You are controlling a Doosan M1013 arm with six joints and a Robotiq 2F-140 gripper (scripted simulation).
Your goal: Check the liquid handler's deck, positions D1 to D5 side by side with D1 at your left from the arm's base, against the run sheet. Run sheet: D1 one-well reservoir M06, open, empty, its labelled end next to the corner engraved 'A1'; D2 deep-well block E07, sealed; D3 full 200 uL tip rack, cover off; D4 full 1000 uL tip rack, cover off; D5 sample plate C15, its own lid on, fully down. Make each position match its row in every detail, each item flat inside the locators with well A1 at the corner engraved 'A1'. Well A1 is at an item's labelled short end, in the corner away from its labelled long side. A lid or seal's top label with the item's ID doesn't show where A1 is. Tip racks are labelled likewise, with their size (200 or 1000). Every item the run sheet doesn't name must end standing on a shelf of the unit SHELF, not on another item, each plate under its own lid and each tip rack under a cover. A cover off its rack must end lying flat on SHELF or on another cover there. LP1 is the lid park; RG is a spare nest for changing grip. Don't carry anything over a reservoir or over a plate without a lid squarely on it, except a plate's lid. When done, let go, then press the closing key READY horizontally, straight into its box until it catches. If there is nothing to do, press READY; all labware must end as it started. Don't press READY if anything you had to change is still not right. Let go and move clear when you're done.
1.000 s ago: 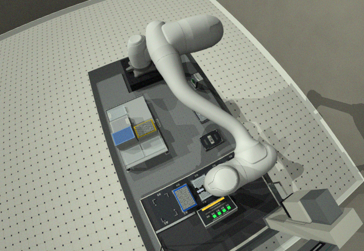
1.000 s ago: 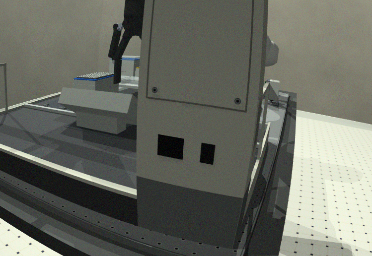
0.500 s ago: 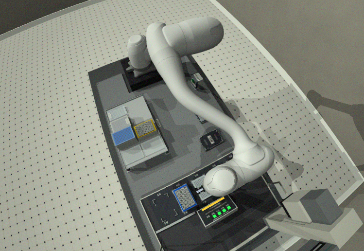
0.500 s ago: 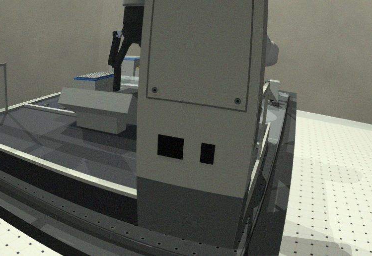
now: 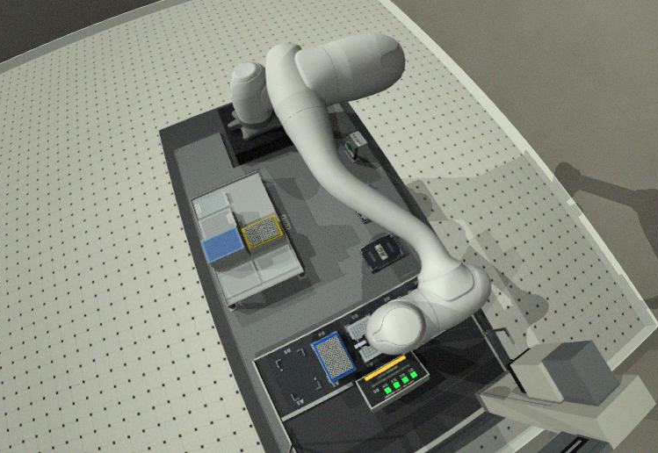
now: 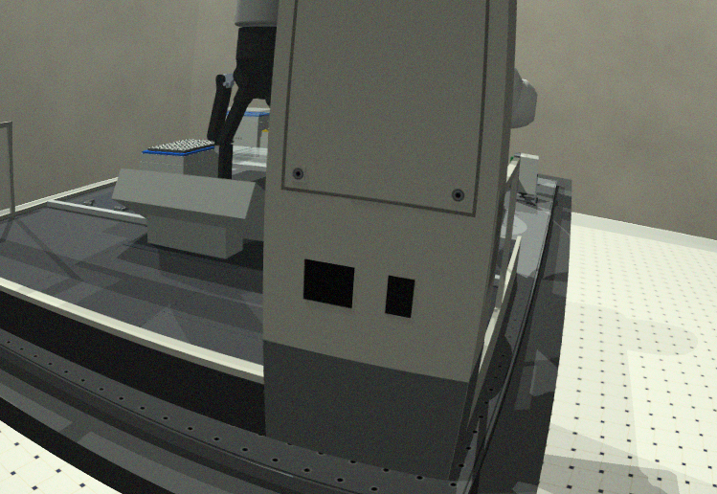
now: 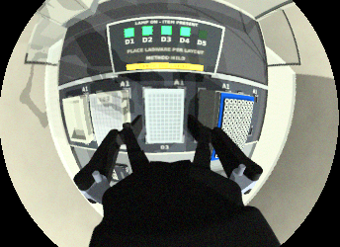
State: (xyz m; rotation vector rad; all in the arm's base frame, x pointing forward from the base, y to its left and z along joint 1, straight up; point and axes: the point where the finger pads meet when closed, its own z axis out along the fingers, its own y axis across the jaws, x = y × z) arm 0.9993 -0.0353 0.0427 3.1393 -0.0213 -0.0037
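My gripper [image 7: 164,121] [image 6: 220,152] is open and holds nothing. Its fingers straddle a white gridded item [image 7: 162,114] [image 5: 357,327] at D3, one on each long side, just above it. In the top view the arm's wrist hides most of the gripper and part of this item. A blue-rimmed tip rack [image 5: 334,355] [image 7: 237,118] [image 6: 177,146] stands uncovered at D4. D5 [image 5: 298,373] holds nothing. In the wrist view a pale open reservoir [image 7: 75,118] is at D1 and a pale flat-topped block [image 7: 106,115] is at D2.
The status panel [image 5: 392,382] [image 7: 166,39] shows D1 to D4 green and D5 dark. SHELF [image 5: 265,266] holds a yellow-rimmed rack [image 5: 261,231], a blue cover [image 5: 221,245] and pale items. The RG nest [image 5: 378,255] and the READY box [image 5: 356,142] lie near the arm. A tall grey cabinet [image 6: 382,174] blocks the exterior view.
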